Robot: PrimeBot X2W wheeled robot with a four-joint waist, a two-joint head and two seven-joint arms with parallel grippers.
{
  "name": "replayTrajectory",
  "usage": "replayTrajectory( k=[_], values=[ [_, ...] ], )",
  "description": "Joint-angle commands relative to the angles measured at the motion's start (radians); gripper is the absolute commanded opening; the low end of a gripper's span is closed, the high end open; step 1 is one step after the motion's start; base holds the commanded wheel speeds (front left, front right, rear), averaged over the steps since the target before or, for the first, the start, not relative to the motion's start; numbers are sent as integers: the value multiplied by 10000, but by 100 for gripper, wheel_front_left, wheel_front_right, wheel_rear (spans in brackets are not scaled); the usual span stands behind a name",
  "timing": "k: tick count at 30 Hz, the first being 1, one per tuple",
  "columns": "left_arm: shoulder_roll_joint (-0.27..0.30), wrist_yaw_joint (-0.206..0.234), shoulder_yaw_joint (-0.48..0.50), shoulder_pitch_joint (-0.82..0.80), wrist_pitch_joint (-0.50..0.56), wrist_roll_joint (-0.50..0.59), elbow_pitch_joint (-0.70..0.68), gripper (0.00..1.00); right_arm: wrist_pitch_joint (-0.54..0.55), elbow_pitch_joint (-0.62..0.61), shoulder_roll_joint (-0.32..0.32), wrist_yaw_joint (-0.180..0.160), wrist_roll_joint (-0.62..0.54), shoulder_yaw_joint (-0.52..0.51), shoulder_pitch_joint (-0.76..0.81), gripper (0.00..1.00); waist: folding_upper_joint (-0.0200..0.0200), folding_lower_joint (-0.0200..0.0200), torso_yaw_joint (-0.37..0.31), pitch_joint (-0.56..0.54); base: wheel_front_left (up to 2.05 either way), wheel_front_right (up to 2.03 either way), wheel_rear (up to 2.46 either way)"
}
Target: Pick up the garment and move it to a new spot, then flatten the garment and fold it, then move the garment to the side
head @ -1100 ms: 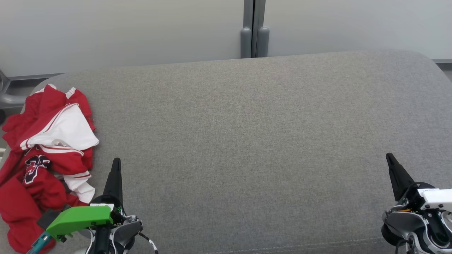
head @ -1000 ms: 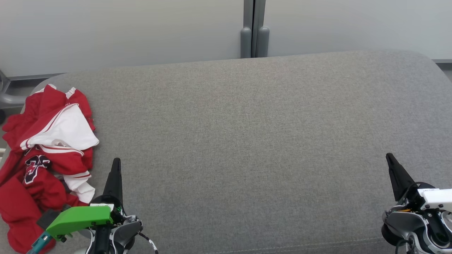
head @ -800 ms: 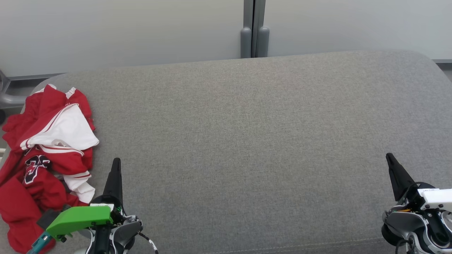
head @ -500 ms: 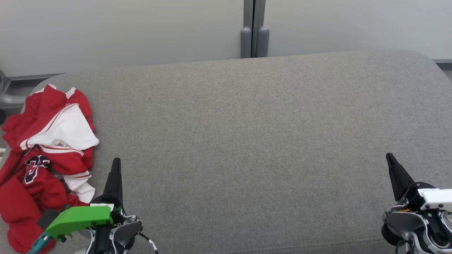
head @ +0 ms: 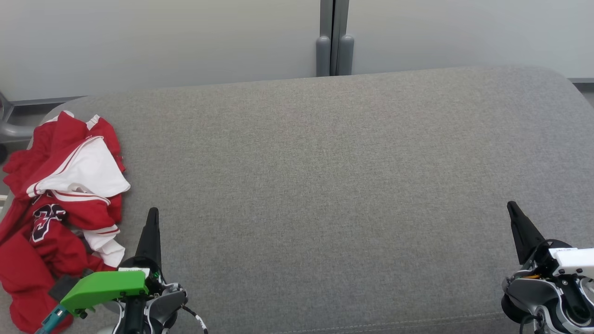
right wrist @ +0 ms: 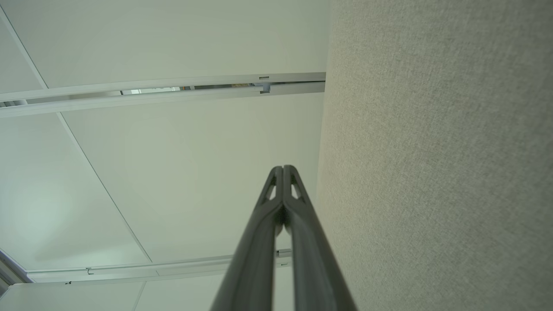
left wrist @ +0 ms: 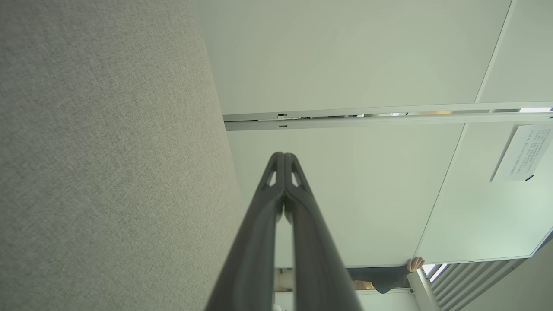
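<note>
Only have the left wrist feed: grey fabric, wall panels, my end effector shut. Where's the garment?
Observer: In the head view, the garment, red and white, lies crumpled at the left end of the cushion, just left of the left end effector and not held.
Operator: Right end effector?
Observer: The right end effector is at lower right over bare cushion, shut, holding nothing.
Operator: Any part of it flat?
Observer: No, it is bunched all over. A dark number print shows on one fold.
</note>
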Motion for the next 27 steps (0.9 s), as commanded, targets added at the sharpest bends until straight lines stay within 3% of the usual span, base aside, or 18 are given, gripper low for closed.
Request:
replayTrajectory(
  k=[1, 27],
  values=[
    [10, -32, 17, -123, 21, -42, -1, 0, 7, 16, -21, 4, -35, -23, -58, 0, 0, 0, 0, 0, 0, 0, 0],
    [10, -32, 17, -123, 21, -42, -1, 0, 7, 16, -21, 4, -35, -22, -58, 0, 0, 0, 0, 0, 0, 0, 0]
  ],
)
